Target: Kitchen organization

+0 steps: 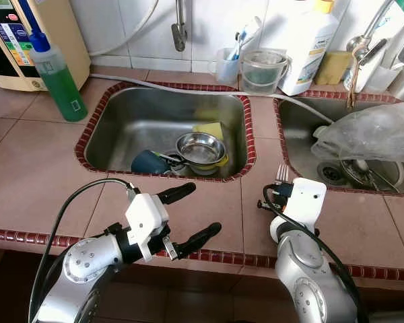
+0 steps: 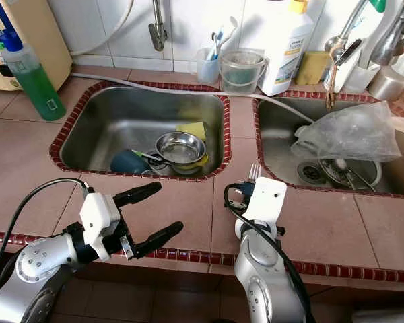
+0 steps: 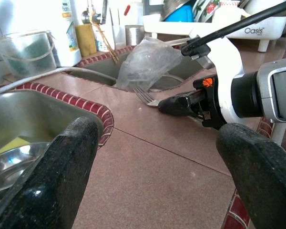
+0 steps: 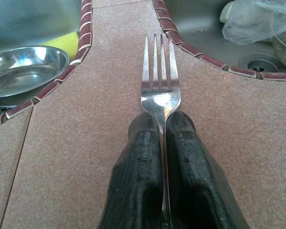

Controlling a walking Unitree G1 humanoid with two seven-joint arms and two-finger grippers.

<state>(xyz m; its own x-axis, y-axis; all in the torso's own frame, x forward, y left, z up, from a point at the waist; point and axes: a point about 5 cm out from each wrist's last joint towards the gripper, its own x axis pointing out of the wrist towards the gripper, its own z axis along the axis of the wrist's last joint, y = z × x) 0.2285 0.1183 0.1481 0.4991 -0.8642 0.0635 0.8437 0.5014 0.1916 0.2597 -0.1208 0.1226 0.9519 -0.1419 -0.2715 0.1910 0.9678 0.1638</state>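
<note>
My right gripper [image 1: 280,190] is shut on a silver fork [image 4: 158,78], whose tines [image 1: 281,173] point away from me over the tiled strip between the two sinks. The two black fingers [image 4: 143,157] squeeze the fork's neck. My left gripper [image 1: 188,214] stands open above the counter's front edge, with nothing between its fingers [image 3: 62,171]. A steel bowl [image 1: 200,148] sits in the left sink [image 1: 108,131] on other dishes, in front of a yellow sponge [image 1: 209,129], beside a dark blue cup [image 1: 146,162].
A green soap bottle [image 1: 57,77] stands at the back left. A clear jug [image 1: 262,70], a cup with toothbrushes [image 1: 227,64] and a white bottle [image 1: 308,44] line the wall. A crumpled plastic bag [image 1: 374,131] lies in the right sink [image 1: 299,114].
</note>
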